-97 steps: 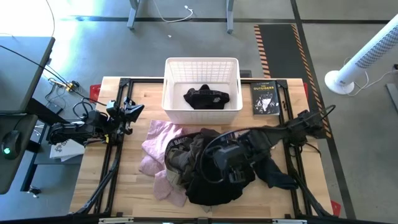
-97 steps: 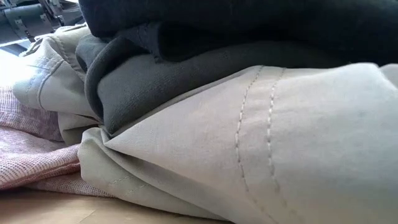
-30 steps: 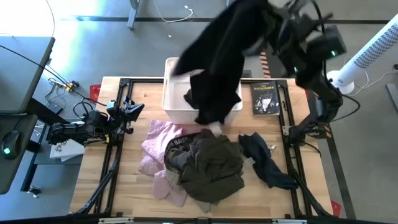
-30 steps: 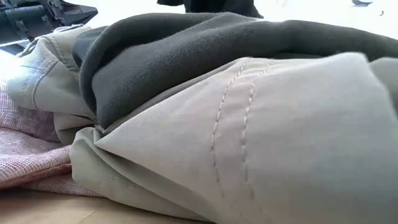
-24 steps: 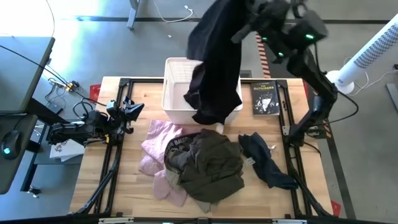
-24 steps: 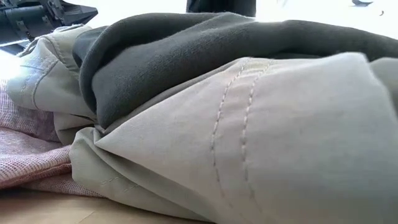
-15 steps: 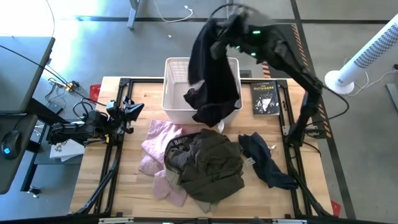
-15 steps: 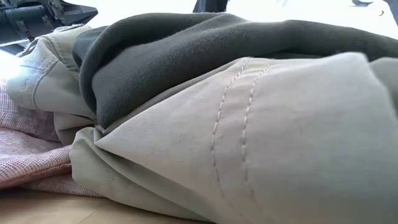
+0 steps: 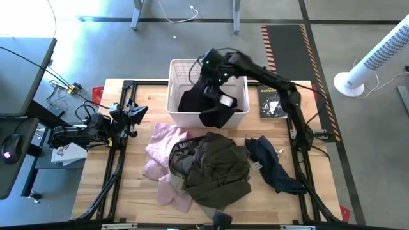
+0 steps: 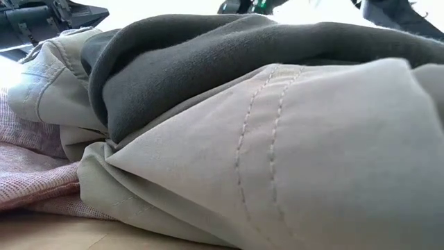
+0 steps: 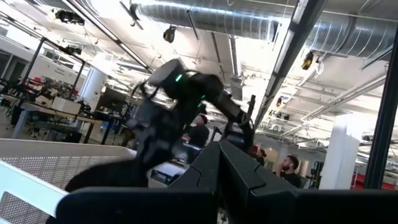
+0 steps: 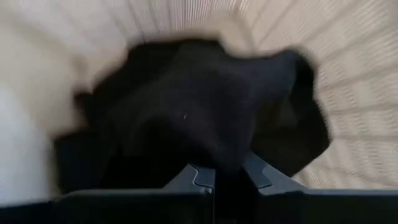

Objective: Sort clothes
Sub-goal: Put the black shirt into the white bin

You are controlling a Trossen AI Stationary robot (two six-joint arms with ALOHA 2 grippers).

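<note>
My right gripper [image 9: 215,71] is low over the white basket [image 9: 176,69], shut on the black garment [image 9: 203,101], which fills the right wrist view [image 12: 205,106]. The garment lies heaped in the basket, with one end draped over the near rim [image 9: 217,119]. On the table lie the olive-brown garment [image 9: 222,169], the khaki trousers [image 9: 181,153] with a lettered black waistband, the pale pink garment [image 9: 161,148] and the navy garment [image 9: 273,165]. My left gripper [image 9: 135,114] waits shut and empty at the table's left edge. My right gripper pinches a bunched part of the black garment [image 12: 217,163] between its two fingers, coming from above and pointing down into the basket. How many layers it has cannot be told. The garment below the fingers rests slack on the basket's floor and near rim.
A small black book [image 9: 273,101] lies right of the basket at the table's far right. The low view is filled by the khaki trousers [image 10: 312,160], the olive-brown garment [image 10: 208,62] and the pink garment [image 10: 31,173]. A white fan [image 9: 377,57] stands off the table's far right.
My right gripper has gone down and toward the table's left, from high above the basket to just over it, staying shut on the black garment. The garment hung long below it then; now it is heaped in the basket with one end over the near rim.
</note>
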